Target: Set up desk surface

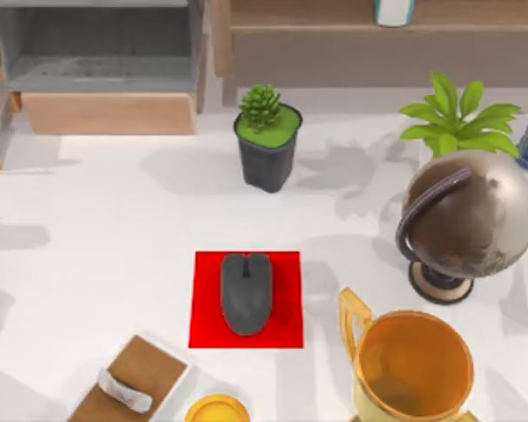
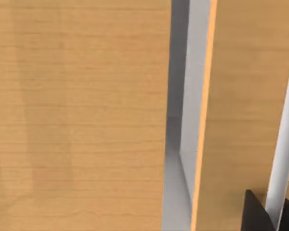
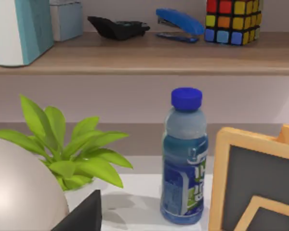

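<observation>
With the mouse point(image 1: 245, 293) sitting on the red mat point(image 1: 204, 299) mid-way across the white desk surface point(image 1: 97, 229), a careless reach could topple the crowding trophy point(image 1: 411, 363) or globe point(image 1: 469, 217); I can't tell either claw's state.

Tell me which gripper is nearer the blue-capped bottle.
Right. The right gripper faces the bottle close ahead, beside the leafy plant; the left gripper is up against the light-wood shelf unit at the far left.

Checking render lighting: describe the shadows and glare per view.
Top view: soft grey shadows spread across the desk surface; the globe carries a bright highlight. Right wrist view: the bottle casts a faint shadow. Left wrist view: evenly lit wood panel, no glare.
</observation>
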Robot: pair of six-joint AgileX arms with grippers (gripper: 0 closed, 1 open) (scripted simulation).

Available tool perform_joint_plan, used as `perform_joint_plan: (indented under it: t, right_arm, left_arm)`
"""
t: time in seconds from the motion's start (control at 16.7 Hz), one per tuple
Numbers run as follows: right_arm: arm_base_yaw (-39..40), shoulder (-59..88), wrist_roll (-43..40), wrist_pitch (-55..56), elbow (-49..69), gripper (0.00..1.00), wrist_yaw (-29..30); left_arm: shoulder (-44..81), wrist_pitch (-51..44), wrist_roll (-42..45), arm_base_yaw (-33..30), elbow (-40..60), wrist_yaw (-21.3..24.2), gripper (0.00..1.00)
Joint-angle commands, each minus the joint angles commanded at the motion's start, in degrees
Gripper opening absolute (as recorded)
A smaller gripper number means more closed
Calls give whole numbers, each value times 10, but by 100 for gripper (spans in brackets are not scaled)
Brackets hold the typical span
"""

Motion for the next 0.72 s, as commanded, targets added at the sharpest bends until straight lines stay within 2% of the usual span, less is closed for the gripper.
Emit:
perform_joint_plan:
  t: [0.3, 0.72]
  right_arm:
    - [0, 0, 0, 0, 0, 100, 0]
    - [0, 0, 0, 0, 0, 100, 0]
  left_arm:
    - [36, -47, -4, -30, 82, -30, 0]
    - [56, -68, -4, -35, 105, -41, 0]
